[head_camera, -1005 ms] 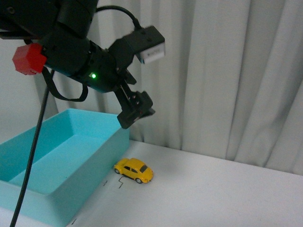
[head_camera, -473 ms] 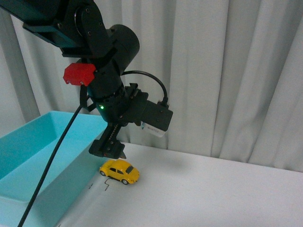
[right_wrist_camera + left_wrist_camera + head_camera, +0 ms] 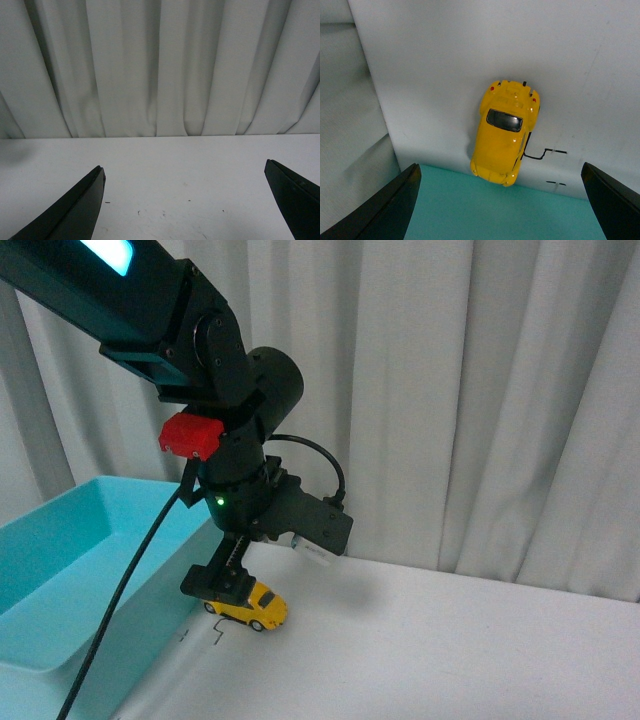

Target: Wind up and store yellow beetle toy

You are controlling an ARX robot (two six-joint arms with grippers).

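The turquoise bin [image 3: 70, 550] fills the near left of the bench [image 3: 450, 640]. Just beside its right wall sits the yellow beetle toy [image 3: 258, 608], the left hand [image 3: 220, 585] directly over it, fingers spread wide. Open bench stretches rightward; the right hand [image 3: 183, 167] also gapes, toward the curtain [image 3: 450, 390] behind.

Left arm [image 3: 215, 370] reaches down from the upper left. It carries a red block [image 3: 192, 434], a lit green lamp [image 3: 218, 502] and a wrist camera [image 3: 318, 530]. Its jaws point downward directly over the yellow beetle toy [image 3: 258, 609] and cover the toy's left end; contact cannot be determined. Toy stands upright on the white surface [image 3: 450, 650], just beside the right wall of the turquoise bin [image 3: 60, 580]. Black cable [image 3: 120, 605] hangs across the bin. Black corner mark [image 3: 216, 641] lies near the toy. Pleated curtain [image 3: 470, 390] closes the background.
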